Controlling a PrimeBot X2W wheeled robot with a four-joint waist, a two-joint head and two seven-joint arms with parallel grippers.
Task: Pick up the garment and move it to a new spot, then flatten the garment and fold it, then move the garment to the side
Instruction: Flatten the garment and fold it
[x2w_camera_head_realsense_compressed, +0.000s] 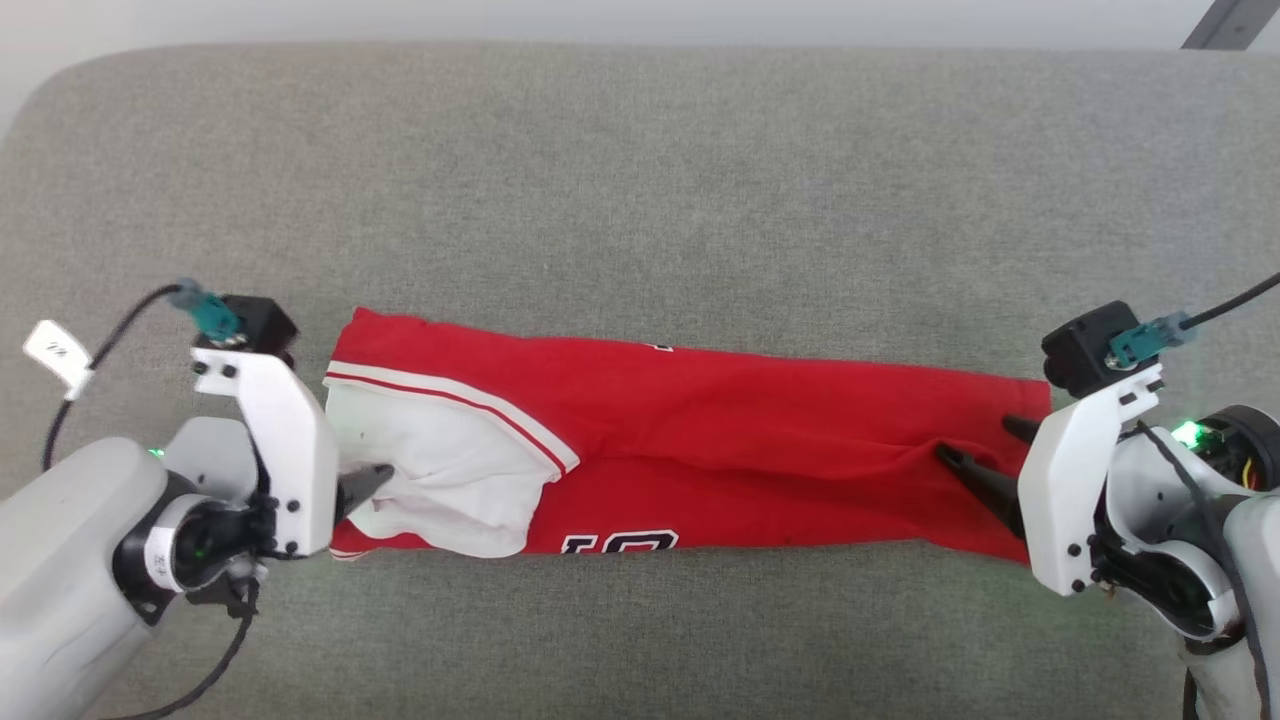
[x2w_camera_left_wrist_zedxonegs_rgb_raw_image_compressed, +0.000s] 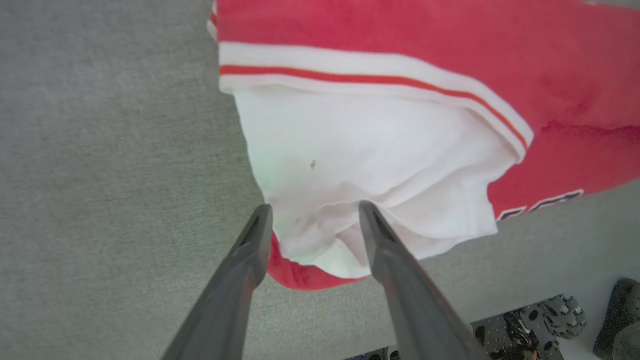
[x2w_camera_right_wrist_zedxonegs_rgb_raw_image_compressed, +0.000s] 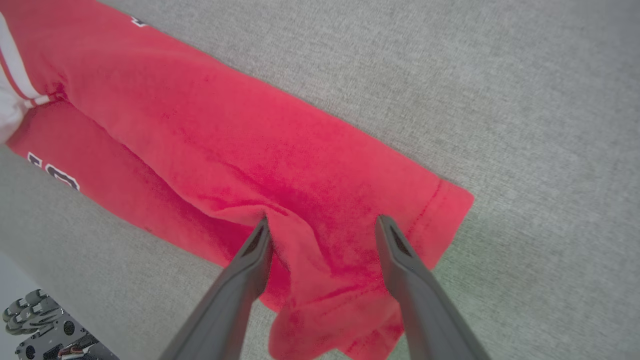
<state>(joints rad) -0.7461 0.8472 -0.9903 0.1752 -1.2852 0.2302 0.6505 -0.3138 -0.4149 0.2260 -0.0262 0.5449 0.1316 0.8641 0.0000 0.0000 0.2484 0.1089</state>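
Observation:
The garment (x2w_camera_head_realsense_compressed: 720, 450) lies on the grey padded surface as a long red strip, folded lengthwise. Its white sleeve with striped trim (x2w_camera_head_realsense_compressed: 440, 470) is at the left end, and part of a black numeral (x2w_camera_head_realsense_compressed: 620, 543) peeks out at the near edge. My left gripper (x2w_camera_head_realsense_compressed: 365, 485) is open at the left end, its fingers astride the bunched white sleeve (x2w_camera_left_wrist_zedxonegs_rgb_raw_image_compressed: 350, 165). At the right end my right gripper (x2w_camera_head_realsense_compressed: 978, 438) is also open, fingers spread over the rumpled red hem (x2w_camera_right_wrist_zedxonegs_rgb_raw_image_compressed: 325, 250). In neither wrist view is any fabric pinched between the fingers.
The grey fabric-covered surface (x2w_camera_head_realsense_compressed: 640, 180) stretches well beyond the garment on the far side and in front. Its rounded far edge runs along the top of the head view. My wheeled base (x2w_camera_right_wrist_zedxonegs_rgb_raw_image_compressed: 45, 325) shows below the surface's near edge in the wrist views.

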